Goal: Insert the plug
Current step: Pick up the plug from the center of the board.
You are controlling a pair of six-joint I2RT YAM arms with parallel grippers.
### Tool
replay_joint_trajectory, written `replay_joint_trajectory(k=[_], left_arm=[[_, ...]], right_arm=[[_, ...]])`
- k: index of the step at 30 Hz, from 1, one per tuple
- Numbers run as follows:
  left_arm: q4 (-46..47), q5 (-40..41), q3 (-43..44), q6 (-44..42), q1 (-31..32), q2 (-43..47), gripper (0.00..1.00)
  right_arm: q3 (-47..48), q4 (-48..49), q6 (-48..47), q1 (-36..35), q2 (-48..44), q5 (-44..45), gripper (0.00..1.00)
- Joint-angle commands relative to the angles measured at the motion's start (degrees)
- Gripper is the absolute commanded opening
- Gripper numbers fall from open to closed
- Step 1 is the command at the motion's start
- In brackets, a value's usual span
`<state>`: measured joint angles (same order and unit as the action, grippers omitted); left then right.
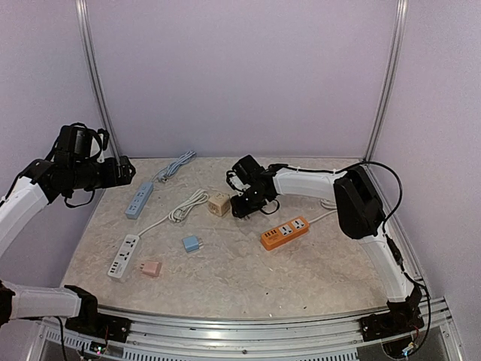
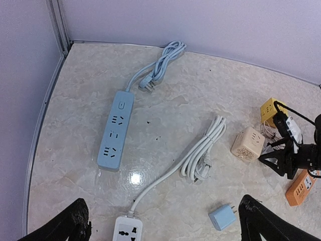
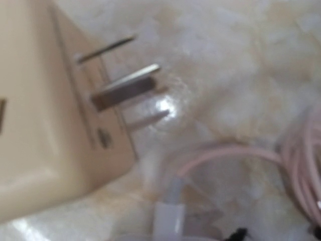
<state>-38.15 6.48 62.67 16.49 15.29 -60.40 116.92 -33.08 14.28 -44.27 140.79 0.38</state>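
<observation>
A beige cube socket (image 1: 219, 204) lies mid-table; close up in the right wrist view (image 3: 45, 125) its metal prongs (image 3: 125, 85) point right. My right gripper (image 1: 242, 204) is low beside the cube and appears shut on a white plug (image 3: 168, 221) with a pinkish cable (image 3: 225, 153); its fingers are mostly hidden. It also shows in the left wrist view (image 2: 273, 163). An orange power strip (image 1: 285, 232) lies just to its right. My left gripper (image 1: 126, 171) hangs high at the far left, open and empty (image 2: 160, 228).
A blue power strip (image 2: 116, 129), a white power strip (image 2: 128, 232) with a coiled white cable (image 2: 203, 153), a blue adapter (image 2: 222, 217), a pink adapter (image 1: 151, 268) and a yellow cube (image 2: 271, 110) lie on the table. Walls close the left, back and right.
</observation>
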Motion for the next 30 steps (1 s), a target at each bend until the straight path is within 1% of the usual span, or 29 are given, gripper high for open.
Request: replay_joint_trajectory(k=[1, 3, 8, 12, 15, 18, 19, 22, 25, 28, 30], left_arm=[[-0.2, 0.0, -0.4, -0.1, -0.2, 0.3, 0.99], [-0.2, 0.1, -0.4, -0.1, -0.2, 0.3, 0.99], [-0.4, 0.3, -0.2, 0.2, -0.1, -0.5, 0.99], [-0.5, 0.4, 0.3, 0.5, 0.8, -1.2, 0.99], [-1.2, 2.0, 1.6, 1.4, 2.8, -1.3, 0.99], [-4.4, 5.4, 6.5, 3.0, 7.1, -2.0, 0.99], [-5.0, 6.6, 7.8, 3.6, 9.0, -2.4, 0.99], [-5.0, 9.2, 10.8, 6.1, 14.8, -3.6, 0.99], [-0.9, 10.8, 11.7, 8.1, 20.6, -5.7, 0.99], [4.9, 13.2, 11.5, 7.1, 26.3, -10.1, 0.99], [8.7, 14.9, 12.1, 5.4, 30.4, -14.3, 0.99]], right_arm=[[-1.6, -2.0, 0.1, 0.9, 0.6, -0.3, 0.37], [-4.6, 0.2, 0.7, 1.4, -1.7, -0.3, 0.34], [-14.7, 7.3, 2.7, 3.0, -10.0, -4.4, 0.24], [-23.4, 15.6, 4.6, 4.3, -17.3, -8.3, 0.2], [-30.2, 22.7, 6.2, 5.3, -22.9, -11.6, 0.2], [-36.7, 30.5, 9.0, 6.4, -28.5, -14.6, 0.2], [-39.0, 32.6, 10.6, 7.0, -30.3, -15.8, 0.2], [-45.3, 42.7, 16.5, 8.7, -35.1, -18.6, 0.19], [-49.3, 48.5, 20.6, 9.5, -38.4, -19.3, 0.19], [-51.4, 51.7, 24.0, 9.7, -40.8, -19.1, 0.19], [-53.6, 55.0, 27.8, 9.9, -42.7, -19.5, 0.19]])
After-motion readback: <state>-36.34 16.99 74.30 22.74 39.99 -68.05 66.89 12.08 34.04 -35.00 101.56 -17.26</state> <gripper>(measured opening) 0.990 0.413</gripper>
